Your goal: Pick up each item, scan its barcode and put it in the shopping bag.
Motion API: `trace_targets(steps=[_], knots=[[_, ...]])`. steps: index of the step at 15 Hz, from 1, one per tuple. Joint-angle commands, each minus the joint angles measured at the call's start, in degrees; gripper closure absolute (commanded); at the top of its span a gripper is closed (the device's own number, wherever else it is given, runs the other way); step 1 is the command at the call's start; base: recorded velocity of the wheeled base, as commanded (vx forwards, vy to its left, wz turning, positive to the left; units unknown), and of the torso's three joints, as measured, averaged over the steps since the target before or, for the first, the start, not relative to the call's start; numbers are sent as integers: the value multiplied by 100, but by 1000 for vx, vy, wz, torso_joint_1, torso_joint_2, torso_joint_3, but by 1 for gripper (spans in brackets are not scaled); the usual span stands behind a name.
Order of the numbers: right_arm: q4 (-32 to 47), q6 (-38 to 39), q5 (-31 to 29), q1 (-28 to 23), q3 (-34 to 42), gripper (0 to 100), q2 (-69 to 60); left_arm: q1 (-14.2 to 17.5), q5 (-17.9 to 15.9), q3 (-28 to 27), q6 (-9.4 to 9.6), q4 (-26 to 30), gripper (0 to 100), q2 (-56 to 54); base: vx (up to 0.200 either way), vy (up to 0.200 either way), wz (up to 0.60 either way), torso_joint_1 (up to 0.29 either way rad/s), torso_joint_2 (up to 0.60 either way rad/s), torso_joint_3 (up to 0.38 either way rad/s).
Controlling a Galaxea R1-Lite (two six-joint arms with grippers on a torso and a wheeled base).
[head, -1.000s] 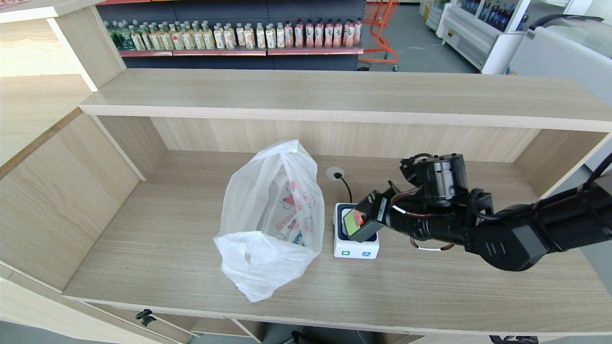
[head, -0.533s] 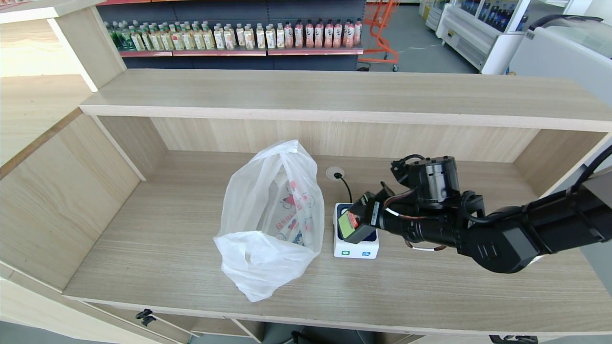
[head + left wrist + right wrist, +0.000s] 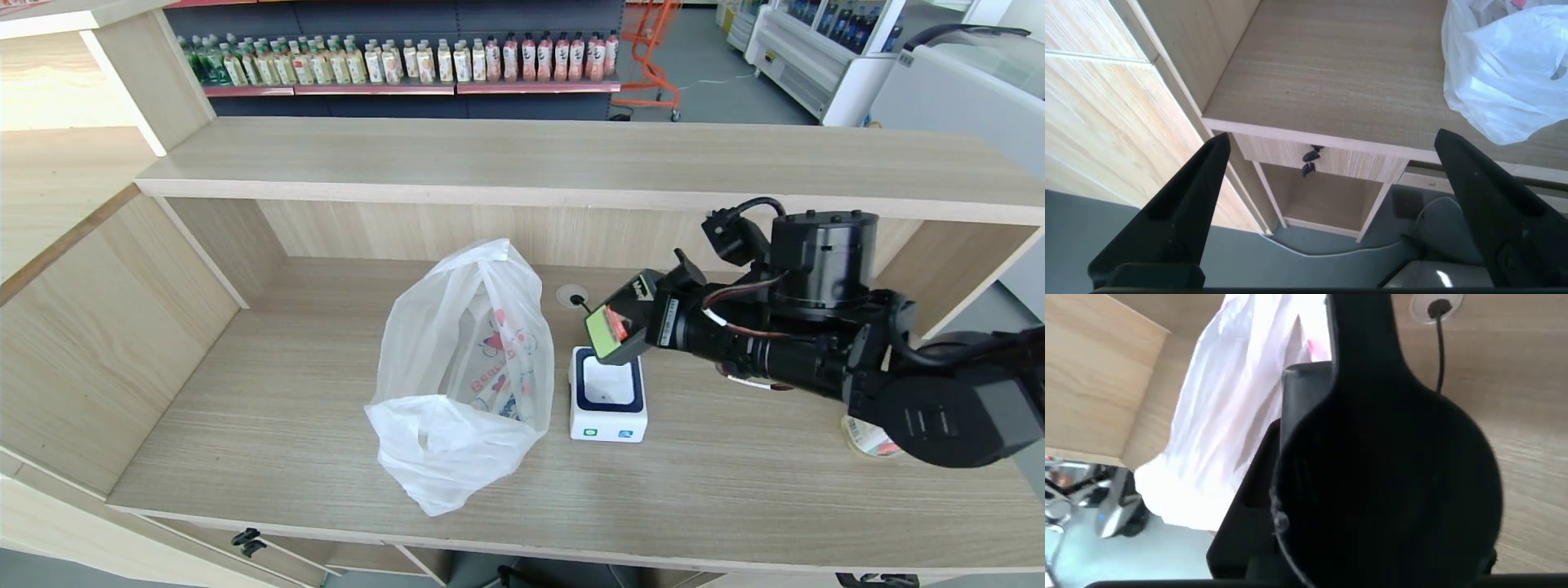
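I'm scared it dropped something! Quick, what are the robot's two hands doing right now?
Left gripper: open, holding nothing.
Right gripper: shut on a small green-faced box, above the scanner.

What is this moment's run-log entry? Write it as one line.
right gripper: shut on green item, above scanner | left gripper: open, beyond counter front edge | shopping bag: left of scanner, item not yet in

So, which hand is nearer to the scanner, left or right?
Right. The right hand, shut on a small box, hovers close above the scanner. The left hand hangs off the counter's front edge, on the far side of the shopping bag.
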Motion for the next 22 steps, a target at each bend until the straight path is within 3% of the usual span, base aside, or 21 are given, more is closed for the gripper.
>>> trace_targets(steps=[1,2,5,8,11,16,20,22], knots=[[241,-1365,-205,-62,901,100,-1276,1,3,0,-1,1,0,-2,0,0,0,0,0,0],[189,-1769,-284,-105,1341,100,-1549,1,3,0,-1,1,0,-2,0,0,0,0,0,0],[189,-1822,-328,-62,1939,100,-2014,1,3,0,-1,1,0,-2,0,0,0,0,0,0],[-5,-1304,-328,70,2308,100,-2217,1,3,0,8,1,0,-2,0,0,0,0,0,0],[-66,-1005,-354,132,2352,100,-2331,1,3,0,34,1,0,-2,0,0,0,0,0,0],[-40,-346,-345,272,2273,100,-2304,1,3,0,17,1,0,-2,0,200,0,1,7,0],[-49,-284,-380,308,1956,100,-1768,1,3,0,8,1,0,-2,0,50,0,1,1,-1],[-31,-293,-1180,193,1482,100,-872,1,3,0,8,1,0,-2,0,0,0,0,0,0]])
